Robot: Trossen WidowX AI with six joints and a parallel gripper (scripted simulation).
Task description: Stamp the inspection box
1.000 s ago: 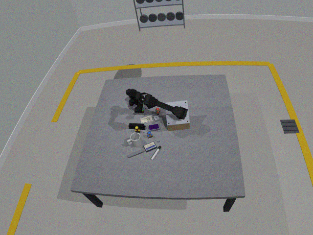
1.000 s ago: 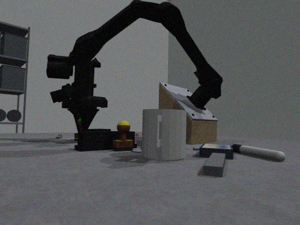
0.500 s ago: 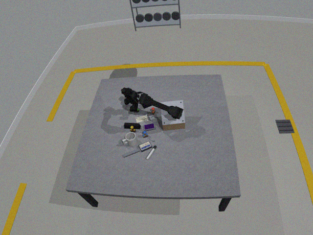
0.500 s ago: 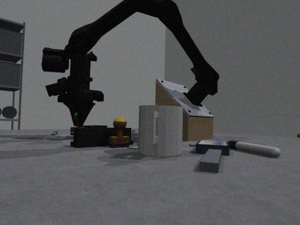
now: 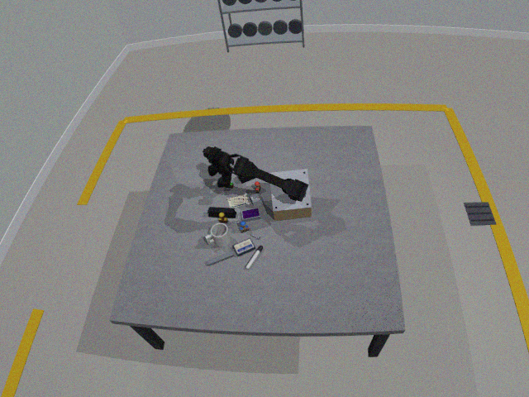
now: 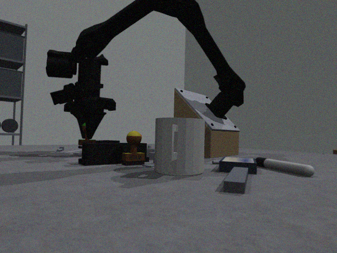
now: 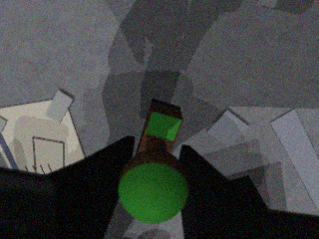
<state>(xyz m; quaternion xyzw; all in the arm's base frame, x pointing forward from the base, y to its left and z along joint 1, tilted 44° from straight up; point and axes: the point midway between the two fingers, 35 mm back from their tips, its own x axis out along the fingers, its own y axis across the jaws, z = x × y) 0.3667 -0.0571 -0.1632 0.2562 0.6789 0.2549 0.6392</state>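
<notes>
The green-knobbed stamp [image 5: 231,184] [image 6: 84,124] [image 7: 154,191] is upright between my fingers, its lettering unreadable. My gripper [image 6: 87,137] [image 7: 157,147] is shut on its handle, and the stamp's base hangs a little above the bench. The cream card [image 5: 233,205] [image 7: 75,140] lies left of the gripper in the wrist view, with small grey pieces at its edges. Its outlined box [image 7: 48,139] is partly cut off by a finger. The purple pad [image 5: 250,213] lies beside the card. The stamp's underside is hidden.
Red [image 5: 257,184], yellow [image 5: 221,216] [image 6: 133,137] and blue [image 5: 243,226] knobbed stamps stand nearby. A black block [image 5: 216,212] [image 6: 101,153], mug [image 5: 219,235] [image 6: 178,147], blue-and-cream case [image 5: 244,246], grey bar [image 5: 219,260], marker [image 5: 254,257] and sloped wooden stand [image 5: 293,212] [image 6: 224,144] surround the work area.
</notes>
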